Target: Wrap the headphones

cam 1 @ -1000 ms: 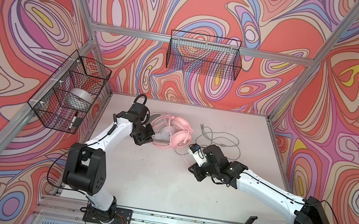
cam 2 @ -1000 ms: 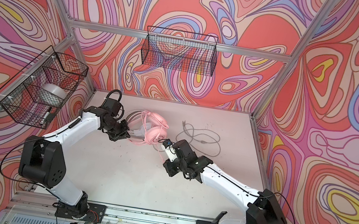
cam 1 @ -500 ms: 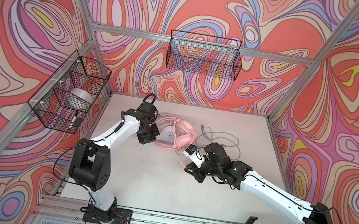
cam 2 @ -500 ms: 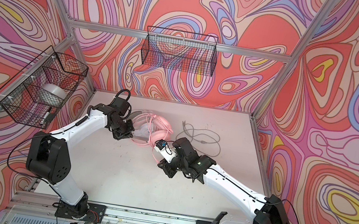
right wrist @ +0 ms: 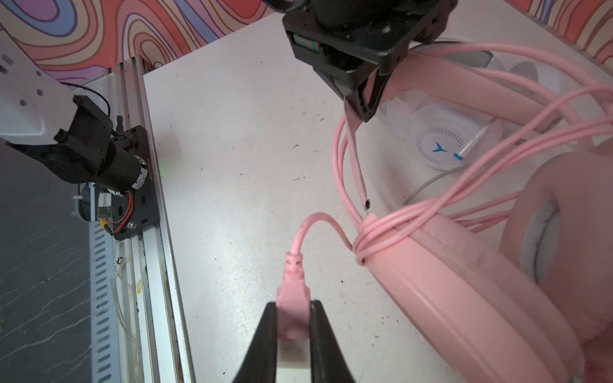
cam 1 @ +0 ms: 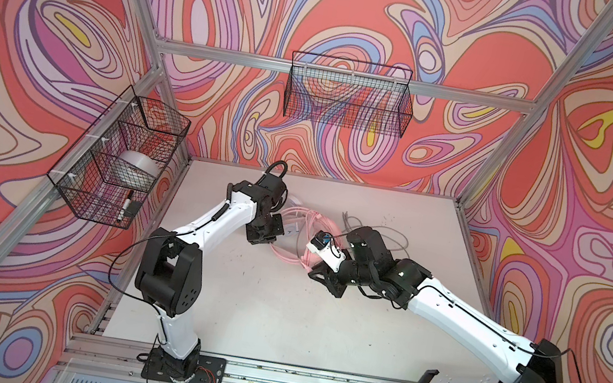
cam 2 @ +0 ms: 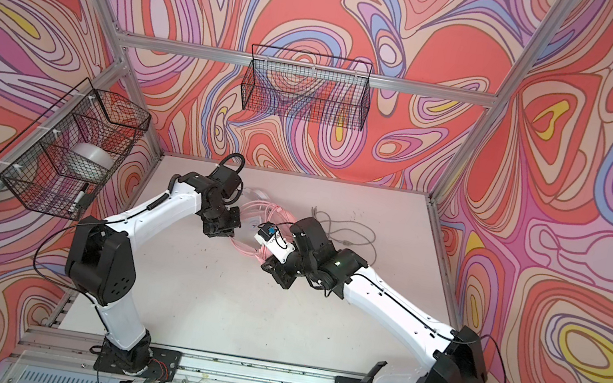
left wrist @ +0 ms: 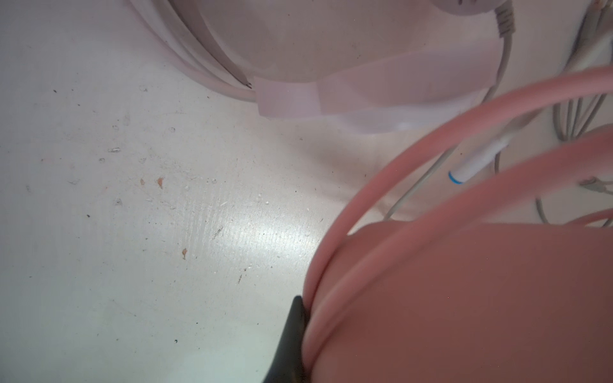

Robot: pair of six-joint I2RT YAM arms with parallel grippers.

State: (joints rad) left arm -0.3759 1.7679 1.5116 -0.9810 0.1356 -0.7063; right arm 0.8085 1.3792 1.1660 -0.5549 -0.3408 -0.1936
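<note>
Currently my right gripper [right wrist: 293, 306] is nearly closed, its two black fingers [right wrist: 263, 338] pinching the pink cable plug [right wrist: 293, 282] well above the white tabletop [cam 1: 274, 322]. From that plug the pink cable [right wrist: 318, 217] arcs up and joins several loops lying round the pink over-ear headset [right wrist: 464, 298], which sits at the far middle of the table, between my two wrists.

My left gripper [right wrist: 363, 111] has its jaws pressed together on that headset near its band, with cable loops passing right beside the tips. A thin strip [right wrist: 356, 159] runs down from them, and I cannot make out what part it is.

The white over-ear headset [right wrist: 438, 149] lies flat just beside the pink one, and its grey cable [cam 1: 386, 231] sprawls toward the far right of the table.

In both top views my own wrists cover the fingertips and most of both headsets. In the left wrist view only one black finger [left wrist: 292, 328] shows. The pink body, close and blurred, covers the other, and the white headset is cut off at the frame edge.
</note>
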